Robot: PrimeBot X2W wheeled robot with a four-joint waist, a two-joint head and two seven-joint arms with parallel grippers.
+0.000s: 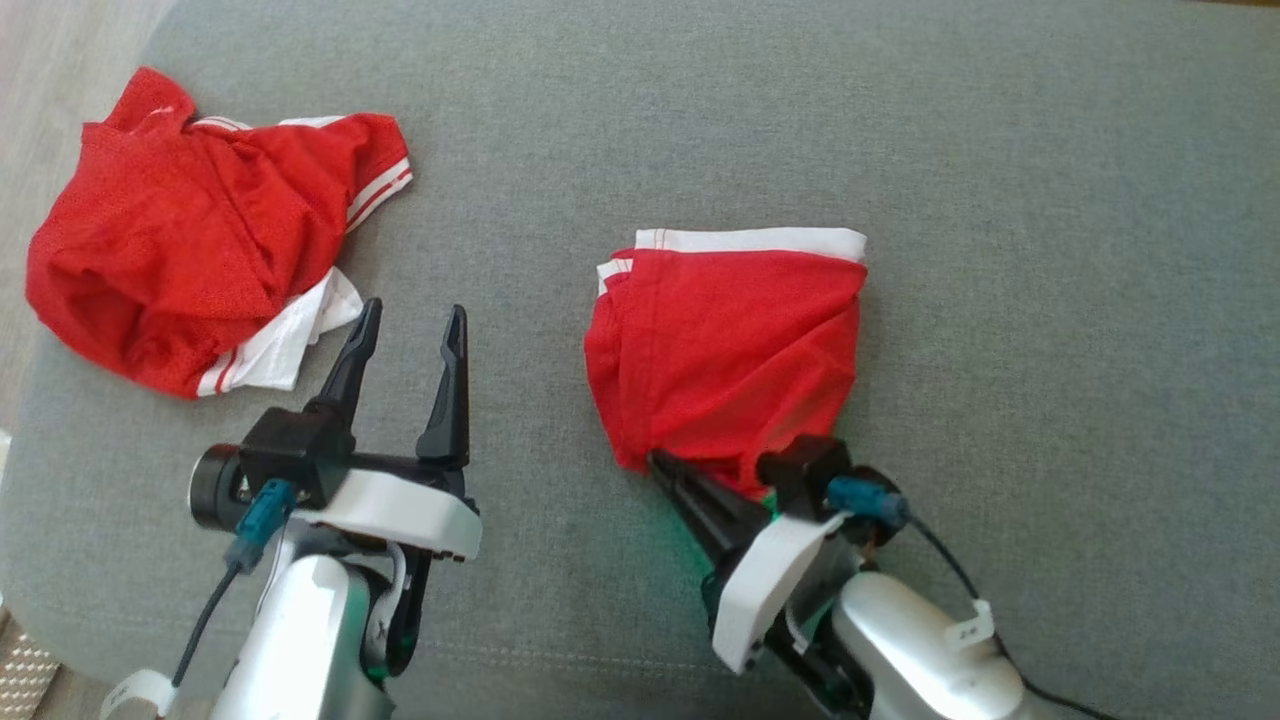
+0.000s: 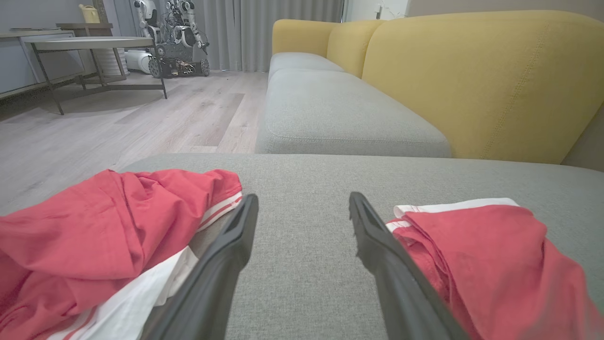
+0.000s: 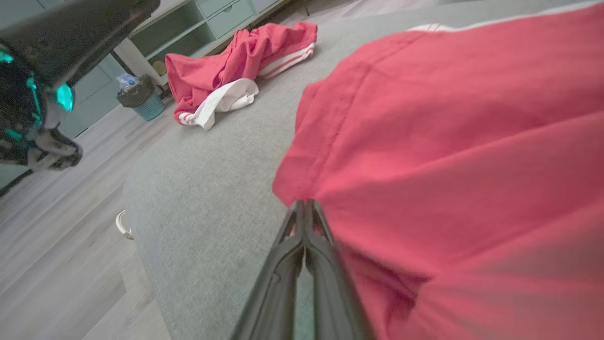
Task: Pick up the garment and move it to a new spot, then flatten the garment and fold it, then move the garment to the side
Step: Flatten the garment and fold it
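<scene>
Head view: right gripper (image 1: pixel 660 462) pinches the folded garment (image 1: pixel 730 340) at its near corner. Spread wide, the left gripper (image 1: pixel 413 310) hovers just beside a crumpled red garment (image 1: pixel 180 230).

The garment (image 1: pixel 730 350) at the right gripper (image 1: pixel 658 460) is matt red mesh cloth, white-trimmed. The cushion (image 1: pixel 1000 150) under it is coarse grey woven fabric. The fingers (image 1: pixel 352 360) of the left gripper (image 1: pixel 415 310) look like matt black plastic.

Garment (image 3: pixel 448 141): cut off at the right and bottom edges of the right wrist view, nearest folds blurred. Crumpled garment (image 2: pixel 94 226): cut off left and below in left wrist view. Right claw (image 1: pixel 658 461): at the cloth's edge.
</scene>
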